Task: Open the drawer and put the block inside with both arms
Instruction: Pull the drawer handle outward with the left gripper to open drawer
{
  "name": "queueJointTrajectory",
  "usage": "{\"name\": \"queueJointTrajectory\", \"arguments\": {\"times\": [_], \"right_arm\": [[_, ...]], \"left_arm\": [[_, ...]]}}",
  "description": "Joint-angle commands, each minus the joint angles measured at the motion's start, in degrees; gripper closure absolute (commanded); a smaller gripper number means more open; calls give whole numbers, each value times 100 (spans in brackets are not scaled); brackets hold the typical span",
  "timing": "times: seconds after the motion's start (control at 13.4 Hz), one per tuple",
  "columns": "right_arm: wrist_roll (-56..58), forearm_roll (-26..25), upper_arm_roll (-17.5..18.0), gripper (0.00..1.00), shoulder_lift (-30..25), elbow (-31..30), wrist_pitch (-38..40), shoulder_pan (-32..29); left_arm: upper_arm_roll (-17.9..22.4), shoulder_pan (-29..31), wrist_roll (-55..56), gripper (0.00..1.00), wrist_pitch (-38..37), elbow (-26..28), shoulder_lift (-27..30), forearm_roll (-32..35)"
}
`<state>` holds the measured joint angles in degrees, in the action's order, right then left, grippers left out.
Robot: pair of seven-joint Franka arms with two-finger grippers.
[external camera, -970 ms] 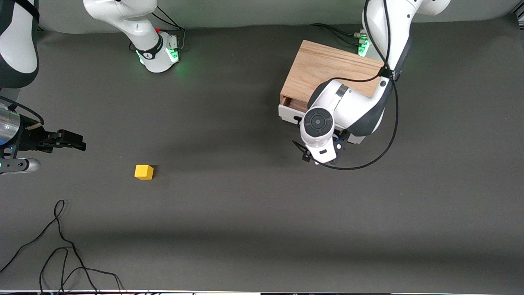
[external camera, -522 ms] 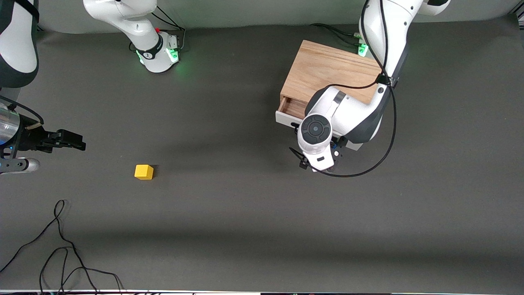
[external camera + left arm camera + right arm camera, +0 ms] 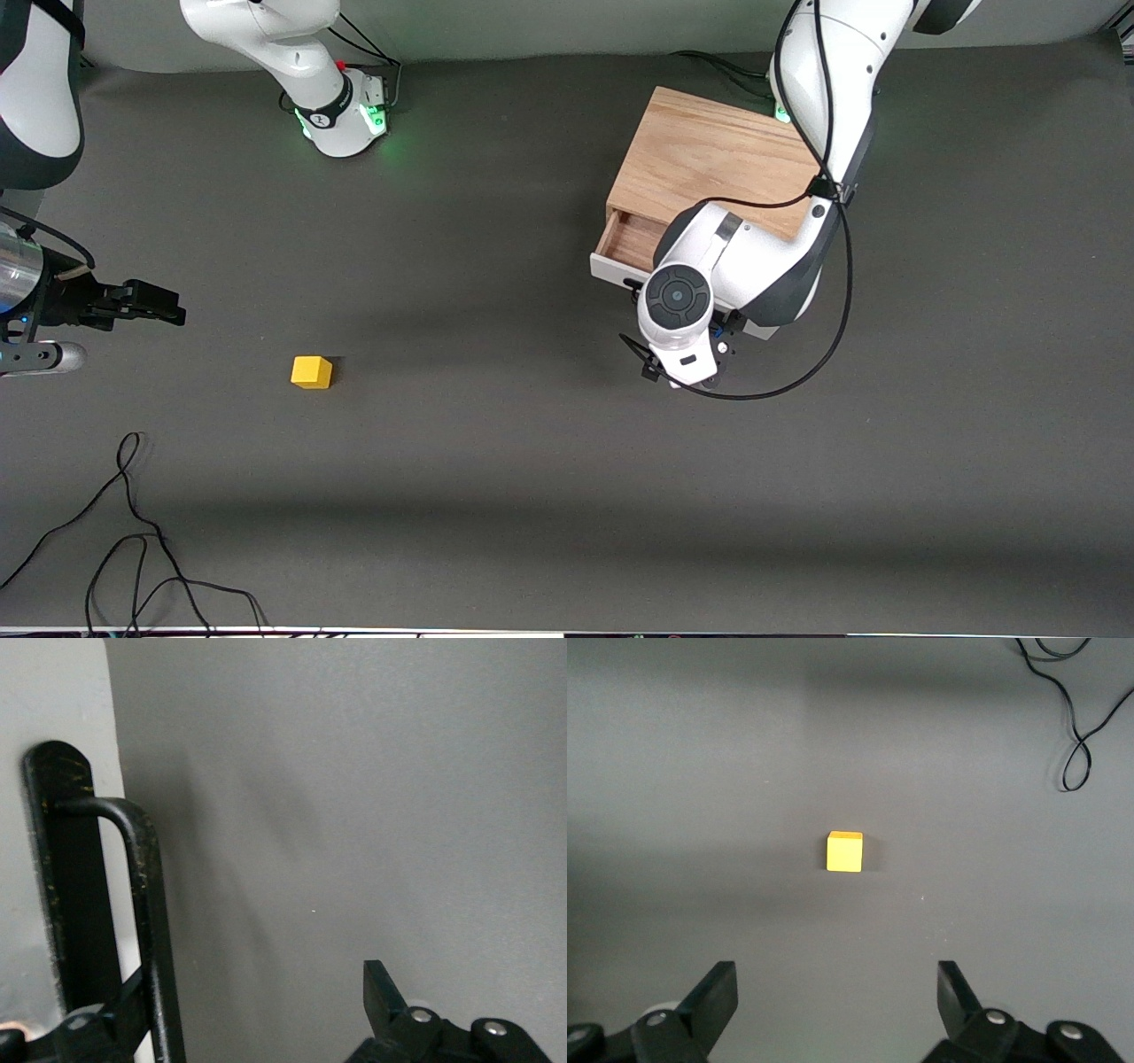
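Left gripper (image 3: 689,354), fingers spread about the drawer (image 3: 631,252) handle (image 3: 146,930); right gripper (image 3: 837,992), fingers spread, hangs above the block (image 3: 844,851).

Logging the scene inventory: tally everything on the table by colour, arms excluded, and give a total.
Yellow: 1, the block
Light wood with a white front: 1, the box with its drawer
Black: 1, the loose cable
Total: 3
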<state>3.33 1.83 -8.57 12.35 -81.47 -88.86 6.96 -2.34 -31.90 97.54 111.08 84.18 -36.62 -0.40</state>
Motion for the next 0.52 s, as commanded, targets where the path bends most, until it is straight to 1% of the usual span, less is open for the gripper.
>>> {"name": "queueJointTrajectory", "arguments": {"times": [0.0, 0.3, 0.45], "right_arm": [[-52, 72, -13, 0, -31, 61, 79, 16], [-60, 81, -21, 0, -22, 70, 79, 7], [-60, 81, -13, 0, -31, 61, 79, 25]], "left_arm": [[-3, -27, 46, 0, 459, -587, -364, 49], [-3, -27, 55, 0, 757, -648, -364, 57], [5, -27, 55, 0, 766, -719, -364, 57]]}}
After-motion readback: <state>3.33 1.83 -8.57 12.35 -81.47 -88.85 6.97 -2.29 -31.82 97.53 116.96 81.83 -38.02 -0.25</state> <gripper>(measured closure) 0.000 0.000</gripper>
